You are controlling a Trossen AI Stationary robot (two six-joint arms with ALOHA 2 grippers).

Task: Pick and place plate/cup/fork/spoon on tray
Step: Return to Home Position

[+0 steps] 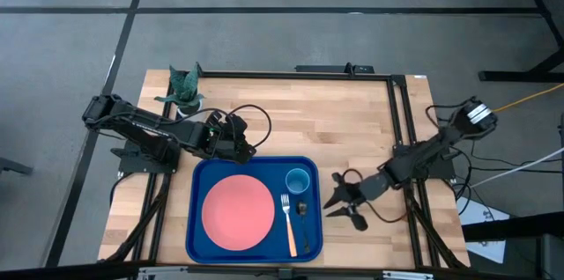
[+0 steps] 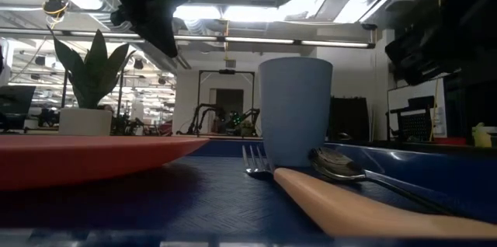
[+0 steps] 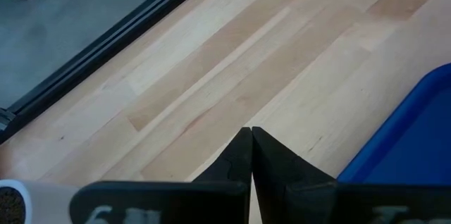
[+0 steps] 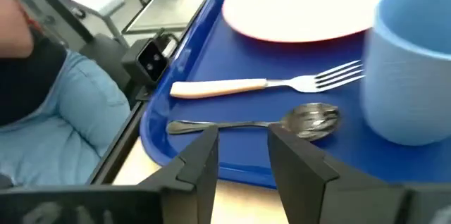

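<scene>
All four items already sit on the tray (image 1: 199,227), which fills the lower centre of the high view. The plate (image 1: 237,211) lies in its left half. The cup (image 1: 298,180) stands in the upper right part, the fork (image 1: 288,222) runs down just right of the plate, and the spoon (image 1: 303,218) lies beside the fork near the right rim.

The right gripper (image 1: 338,202) hovers over the counter (image 1: 352,113) just right of the tray, fingers (image 4: 199,160) apart and empty, facing the spoon. The left gripper (image 1: 249,144) rests above the tray's upper left corner, fingers (image 3: 241,155) pressed together on nothing.

The placing looks done, so the step in hand is probably the retreat. To do it well, the right arm should lift first, then draw back to the right, keeping its fingers clear of the rim so the tray is not nudged and the cup is not tipped.
</scene>
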